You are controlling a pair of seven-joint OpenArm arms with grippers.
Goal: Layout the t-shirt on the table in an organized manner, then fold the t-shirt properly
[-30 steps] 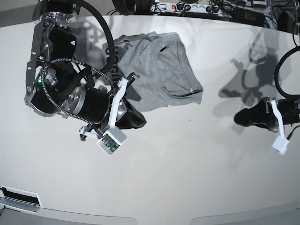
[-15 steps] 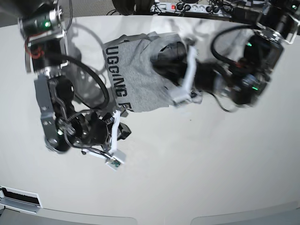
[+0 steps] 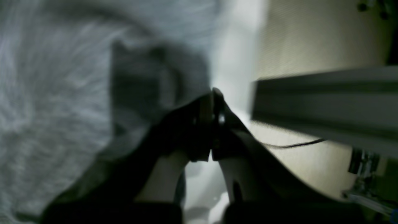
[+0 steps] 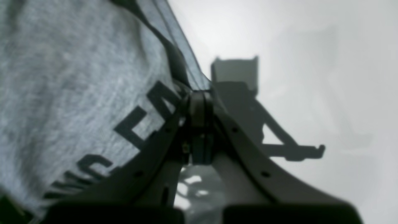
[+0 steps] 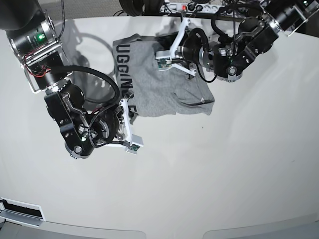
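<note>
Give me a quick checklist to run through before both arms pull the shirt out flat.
1. Right gripper shut on the t-shirt edge by the lettering: not ok, it is empty above it.
2. Left gripper shut: ok; cloth actually pinched: cannot tell, the wrist view is blurred.
3. Shirt spread flat: not ok, it lies bunched and folded over itself.
4. Shirt fully on the table: ok.
5. Bare tabletop toward the near side for spreading: ok.

Bright overhead glare on the table (image 5: pixel 224 174); dim, motion-blurred left wrist view.
</note>
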